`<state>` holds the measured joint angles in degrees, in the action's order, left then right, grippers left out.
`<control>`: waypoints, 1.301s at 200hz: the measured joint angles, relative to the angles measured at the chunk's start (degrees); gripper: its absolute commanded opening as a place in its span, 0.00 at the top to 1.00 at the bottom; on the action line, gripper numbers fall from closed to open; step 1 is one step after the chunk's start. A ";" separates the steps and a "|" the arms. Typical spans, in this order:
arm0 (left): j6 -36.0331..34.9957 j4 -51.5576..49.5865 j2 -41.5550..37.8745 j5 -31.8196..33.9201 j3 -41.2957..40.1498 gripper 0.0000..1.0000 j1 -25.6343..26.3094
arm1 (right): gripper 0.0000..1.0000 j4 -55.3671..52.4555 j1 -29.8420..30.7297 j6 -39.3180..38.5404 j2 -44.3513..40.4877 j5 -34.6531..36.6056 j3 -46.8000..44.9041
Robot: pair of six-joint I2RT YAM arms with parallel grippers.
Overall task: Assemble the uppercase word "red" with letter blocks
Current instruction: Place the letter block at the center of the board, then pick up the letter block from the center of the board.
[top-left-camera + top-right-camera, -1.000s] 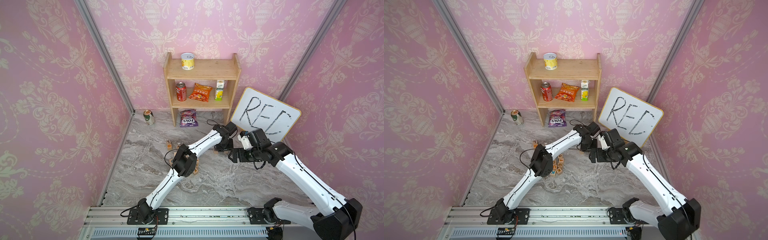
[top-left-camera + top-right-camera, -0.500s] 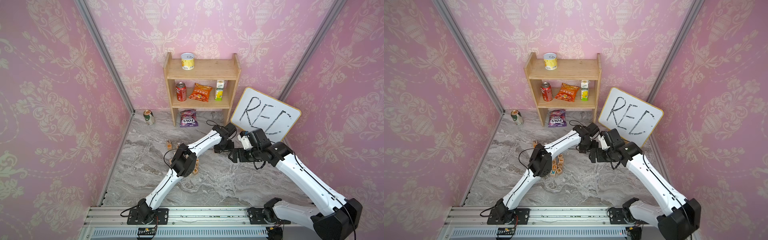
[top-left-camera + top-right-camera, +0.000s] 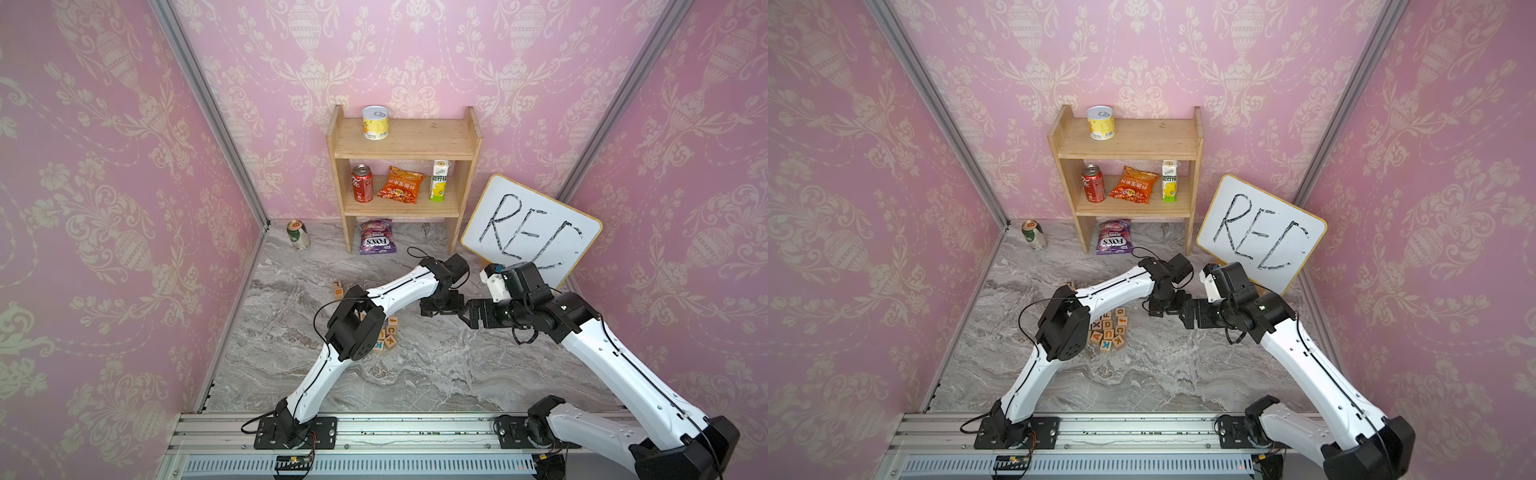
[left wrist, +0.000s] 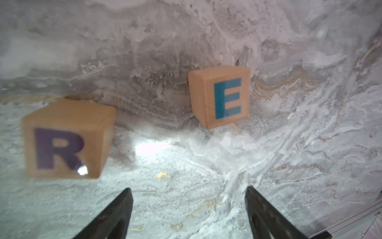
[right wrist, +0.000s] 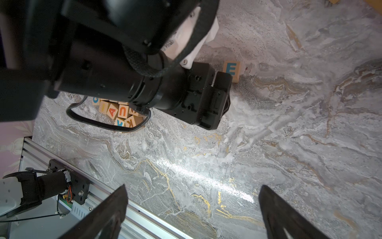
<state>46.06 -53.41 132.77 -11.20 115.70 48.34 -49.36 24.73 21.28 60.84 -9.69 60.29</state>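
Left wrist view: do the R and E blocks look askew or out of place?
Yes, slightly. The R block and the E block stand well apart, not touching, and the E sits farther from the camera, so the row is not straight.

I note my right fingers [image 5: 115, 207] spread wide above the marble counter [image 5: 289, 134], gripping nothing. The left arm [image 5: 124, 62] crosses the view. A blue-E block [image 5: 232, 69] lies just beside its end, and a block cluster [image 5: 119, 114] shows behind its cable [image 5: 107, 124].

R block [image 4: 66, 138] and E block [image 4: 222, 96] are legible.
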 measured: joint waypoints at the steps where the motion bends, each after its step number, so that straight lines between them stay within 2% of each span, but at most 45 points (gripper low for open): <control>1: 0.00 0.07 -0.13 0.02 -0.13 0.14 0.00 | 0.00 0.00 0.00 0.02 -0.04 0.00 -0.02; 28: -0.11 1.49 -5.40 1.46 -4.24 0.17 0.00 | 0.00 0.00 0.17 1.11 -1.01 0.00 -0.04; 56: -1.60 1.09 -8.26 4.07 -5.40 0.27 -0.31 | 0.00 0.00 1.55 2.10 -1.38 0.04 -0.04; 85: -6.34 -0.11 -8.59 7.17 -5.46 0.36 -1.84 | 0.00 0.04 3.63 3.17 -1.42 0.35 -0.04; 122: -13.84 -1.03 -8.59 8.11 -5.66 0.36 -6.43 | 0.00 0.63 5.07 4.76 -1.42 0.66 -0.04; 152: -18.88 0.52 -7.96 5.68 -5.77 0.34 -9.57 | 0.00 1.03 5.95 5.99 -1.42 0.63 -0.42; 195: -23.34 1.66 -3.91 0.22 -3.50 0.30 -9.33 | 0.00 2.16 6.80 7.54 -1.20 0.66 -0.90; 260: -25.94 0.20 0.11 -0.28 -0.33 0.41 -9.05 | 0.00 3.26 7.19 8.81 0.52 0.68 -0.92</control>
<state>20.12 -53.21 132.88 -11.49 115.37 39.29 -46.11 31.92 30.09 61.36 -9.02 59.37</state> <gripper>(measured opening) 0.604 0.998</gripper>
